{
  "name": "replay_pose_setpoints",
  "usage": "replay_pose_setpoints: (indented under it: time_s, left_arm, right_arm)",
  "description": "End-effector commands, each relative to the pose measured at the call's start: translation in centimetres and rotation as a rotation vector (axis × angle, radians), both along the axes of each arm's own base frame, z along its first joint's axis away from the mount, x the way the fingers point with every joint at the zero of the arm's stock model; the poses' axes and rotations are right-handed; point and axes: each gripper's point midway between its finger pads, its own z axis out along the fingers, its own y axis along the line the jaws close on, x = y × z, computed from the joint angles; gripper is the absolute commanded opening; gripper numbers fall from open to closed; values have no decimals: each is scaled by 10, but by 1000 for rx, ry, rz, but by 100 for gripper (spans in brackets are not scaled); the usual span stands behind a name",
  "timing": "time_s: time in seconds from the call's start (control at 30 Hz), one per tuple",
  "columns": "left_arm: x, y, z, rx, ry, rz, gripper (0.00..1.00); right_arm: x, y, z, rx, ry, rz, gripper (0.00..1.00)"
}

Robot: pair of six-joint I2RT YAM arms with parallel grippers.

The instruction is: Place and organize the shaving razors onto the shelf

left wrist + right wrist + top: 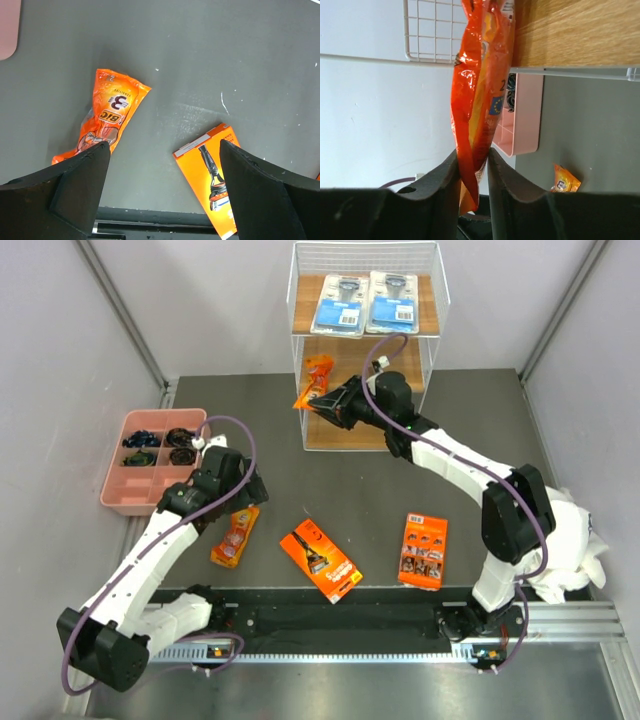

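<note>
**Handling a limp pouch at the shelf**

My right gripper [472, 155] is clamped on the tail end of an orange pouch [480, 90], pads pressing both faces. The pouch stands on edge at the shelf's [350, 435] front left corner, below the top board. I cannot tell whether it rests on a board yet.

I judge it light, thin and crinkly. The film is glossy and buckles above the pinch, so it will sag and may slide if I loosen before it is supported. Gripping nearer its middle, over the razors inside, would give something firmer.

Two blister cards [340, 305] lie flat side by side on the shelf's top board.

My left gripper [164, 145] hangs wide open with nothing in it, well in front and left of the shelf. The second pouch [112, 112] lies flat just under its left finger. It looks equally soft, so I would take it across the narrow width.

The box [320, 560] and card [424, 550], both in front of the shelf, look stiff. Their long edges should give an easier hold.
</note>
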Motion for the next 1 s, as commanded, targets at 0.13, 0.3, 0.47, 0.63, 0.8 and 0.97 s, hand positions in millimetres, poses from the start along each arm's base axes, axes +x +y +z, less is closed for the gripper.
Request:
replay_pose_setpoints:
  time_s: [0.13,0.3,0.47,0.63,0.8,0.97]
  left_arm:
    - [24,-13,27,-31,-109,-59,93]
    - [44,-31,46,-94,-189,-106,87]
    - [67,-58,72,-172,-272,-187,76]
    - [94,-92,112,-284,-421,-305,44]
    - [113,-116,130,-353,-482,-374,4]
    - [127,-138,140,-399,-495,-460,0]
  right_arm:
    - [17,-6,32,6,-88,-43,34]
    - [18,-8,31,1,-83,-53,35]
    - [17,-9,31,-2,-83,-57,38]
    - [18,-11,34,3,-87,-61,42]
    - [18,-11,35,0,-88,-59,47]
    - [16,-11,40,-1,-96,-57,50]
